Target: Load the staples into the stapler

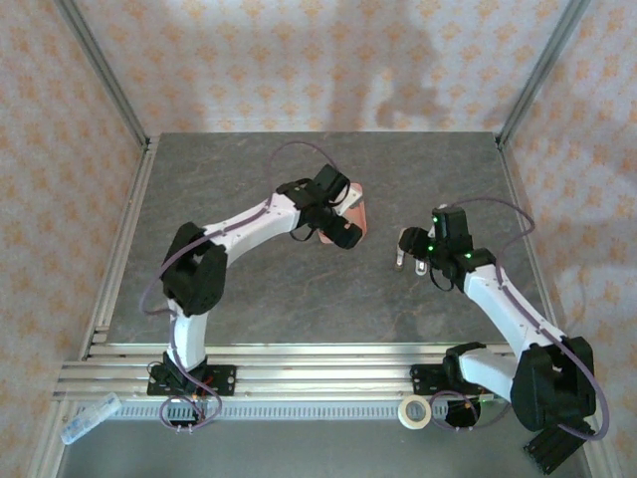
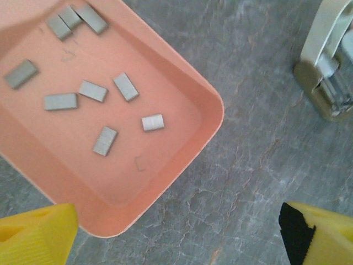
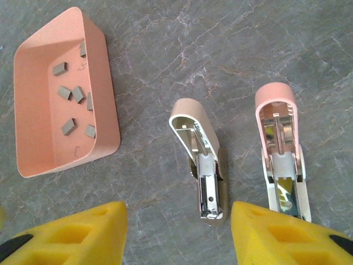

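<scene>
- One salmon-pink tray (image 2: 212, 118) lies on the grey stone-patterned table (image 2: 265, 165).
- Staples (image 2: 92, 91): nine short grey strips lie flat and loose on the tray floor in the left wrist view. Three are bunched in the far corner and the other six are scattered singly. Two thin bent wires lie among them (single loose staples, by the look).
- One stapler (image 3: 281, 149), pink and white, lies on the table well to the right of the tray. It is swung open with its metal channel facing up.
- One cream piece (image 3: 201, 143) lies just beside the stapler, between it and the tray. It is also open and showing metal.
- Left gripper (image 2: 176, 237): it hangs over the tray's near corner. Its two yellow fingertips (image 2: 36, 234) are spread wide with nothing between them.
- Right gripper (image 3: 179, 234): its fingers are apart and clamp nothing. The cream piece's near end lies below the gap, and the stapler's near end is overlapped in the image by the right fingertip (contact unclear).
- One roll of tape (image 1: 415, 410) sits on the front rail.
</scene>
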